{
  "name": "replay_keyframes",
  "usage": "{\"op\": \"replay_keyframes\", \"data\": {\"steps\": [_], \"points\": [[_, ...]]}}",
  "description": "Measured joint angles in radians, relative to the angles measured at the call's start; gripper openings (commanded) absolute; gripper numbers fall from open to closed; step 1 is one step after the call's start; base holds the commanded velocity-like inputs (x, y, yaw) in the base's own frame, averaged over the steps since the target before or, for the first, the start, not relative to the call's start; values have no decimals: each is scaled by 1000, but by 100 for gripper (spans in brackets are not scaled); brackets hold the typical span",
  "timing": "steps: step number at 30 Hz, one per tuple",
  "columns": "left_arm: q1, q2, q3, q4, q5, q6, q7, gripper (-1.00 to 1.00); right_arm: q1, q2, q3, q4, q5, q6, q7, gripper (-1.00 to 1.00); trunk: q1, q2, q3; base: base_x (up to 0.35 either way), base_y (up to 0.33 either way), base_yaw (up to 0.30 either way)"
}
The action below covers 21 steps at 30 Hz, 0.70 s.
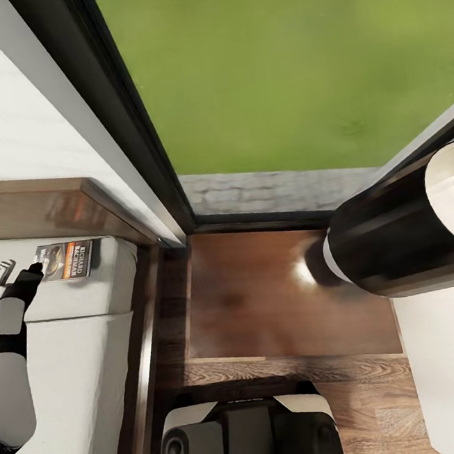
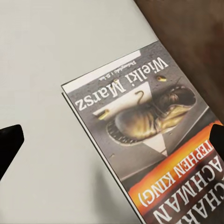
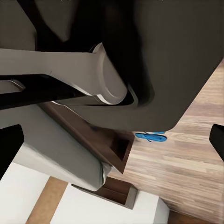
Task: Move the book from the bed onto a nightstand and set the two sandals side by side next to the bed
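At about nine o'clock in the head view, the left gripper point(image 1: 23, 271) hovered with its fingers spread wide and holding nothing, right over the book point(image 1: 68, 260), which lay flat on the off-white mattress of the bed point(image 1: 82, 382) near the headboard. At centre sat the glossy nightstand point(image 1: 263, 300), beyond it the window point(image 1: 273, 68) onto grass. The right gripper point(image 3: 112, 140) was wide apart and empty, a blue sandal point(image 3: 151, 136) lying on the wood floor point(image 3: 186, 172) past the bed frame.

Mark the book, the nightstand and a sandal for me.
book point(image 2: 140, 135), left wrist view, on the cover picture.
nightstand point(image 1: 276, 292), head view, on the glossy top.
sandal point(image 3: 150, 136), right wrist view, on the blue sole.
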Motion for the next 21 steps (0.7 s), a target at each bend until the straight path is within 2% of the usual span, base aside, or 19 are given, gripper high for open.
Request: {"op": "replay_keyframes", "data": {"steps": [14, 16, 17, 18, 21], "points": [[0, -1, 3, 3, 13, -15, 0, 100, 0, 0, 0, 0, 0, 0, 0, 100, 0, 0, 0, 0, 0, 0], [0, -1, 18, 3, 12, -61, 5, 100, 0, 0, 0, 0, 0, 0, 0, 100, 0, 0, 0, 0, 0, 0], [0, -1, 37, 4, 13, -113, 8, 100, 0, 0, 0, 0, 0, 0, 0, 100, 0, 0, 0, 0, 0, 0], [0, -1, 45, 5, 13, -136, 10, 100, 0, 0, 0, 0, 0, 0, 0, 100, 0, 0, 0, 0, 0, 0], [0, -2, 54, 7, 14, -170, 13, 100, 0, 0, 0, 0, 0, 0, 0, 100, 0, 0, 0, 0, 0, 0]]}}
